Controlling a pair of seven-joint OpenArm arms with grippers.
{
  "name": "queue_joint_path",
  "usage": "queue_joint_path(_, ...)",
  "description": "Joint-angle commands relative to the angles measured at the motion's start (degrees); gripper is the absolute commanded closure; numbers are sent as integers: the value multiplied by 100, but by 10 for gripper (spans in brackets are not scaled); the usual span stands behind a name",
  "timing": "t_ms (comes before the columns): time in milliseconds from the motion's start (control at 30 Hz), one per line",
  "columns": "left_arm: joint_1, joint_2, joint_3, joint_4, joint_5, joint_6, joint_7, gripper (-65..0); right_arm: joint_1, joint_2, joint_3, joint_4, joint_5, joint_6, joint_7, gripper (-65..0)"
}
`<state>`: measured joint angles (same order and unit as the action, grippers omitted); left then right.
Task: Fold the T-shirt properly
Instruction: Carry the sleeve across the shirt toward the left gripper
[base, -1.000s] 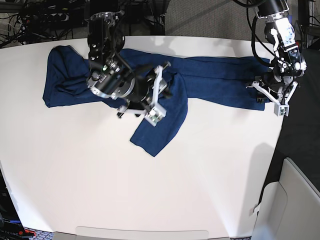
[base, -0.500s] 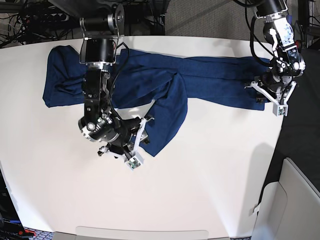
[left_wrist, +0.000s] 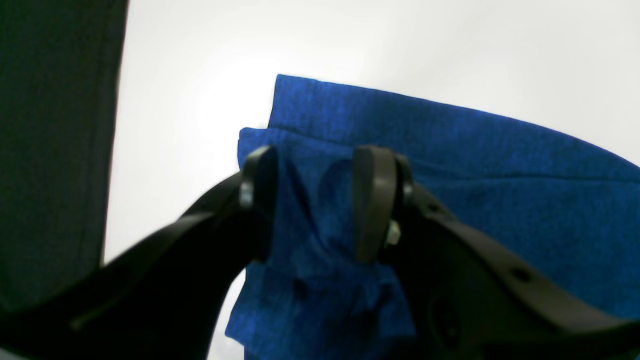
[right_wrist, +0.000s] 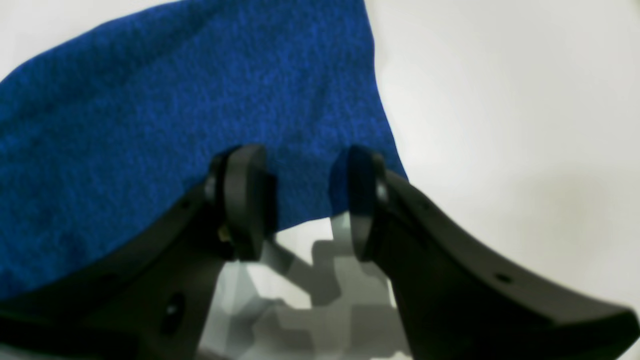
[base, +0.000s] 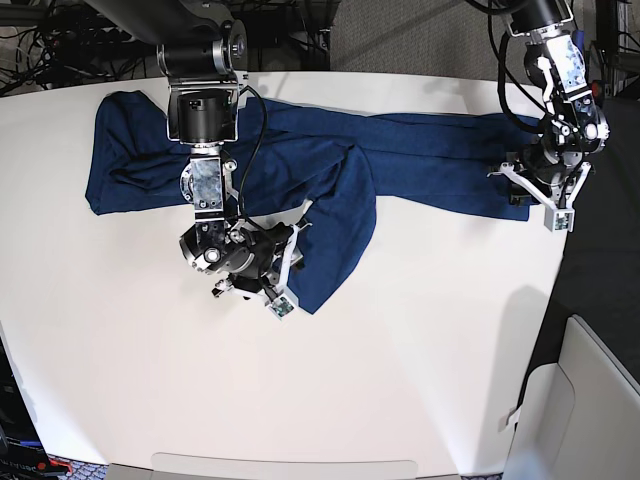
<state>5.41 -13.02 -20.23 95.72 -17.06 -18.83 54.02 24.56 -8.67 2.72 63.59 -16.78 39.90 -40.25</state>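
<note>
No writing, label, brand or number is showing clearly enough to read in any of the views. The shirt (base: 300, 165) is lying plain, with no print, across the far edge of the table (base: 400, 380).

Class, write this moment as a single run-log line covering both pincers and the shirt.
left pincer: part open, above T-shirt end | right pincer: open, at sleeve edge | T-shirt: spread out, unfolded, on table
</note>
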Motion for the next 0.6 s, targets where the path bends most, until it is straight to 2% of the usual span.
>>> queue_joint_path(0,-62,-83,-30,111,-22,6,-79,-224,151,-33,5,-60,-103,10,56,-265)
queue_joint_path(167,-79,-83,-30,111,-22,6,-79,-224,256,-33,-39,-605,-279,10,-23,-253)
queue_joint_path(233,-79,-83,-30,111,-22,6,-79,-224,256,-33,-57,-676,-252,10,-261,-177)
queue_joint_path(300,-79,-83,-30,111,-22,6,-96,-224,256,-33,-206,-632,-182,10,-463,-65)
queue_joint_path(367,-79,-83,-30,111,-22,6,-105,-222,256,-33,-531,-632,161,10,-595,0)
queue_joint_path(467,-79,-83,-74,111,-22,6,-132,-221,265,-17,-936,-553,847,10,-709,-7)
queue_joint_path(567,-79,-74,-434,120,-30,6,-132,-221,221,45,-1147,-166,1691,10,-788,-7)
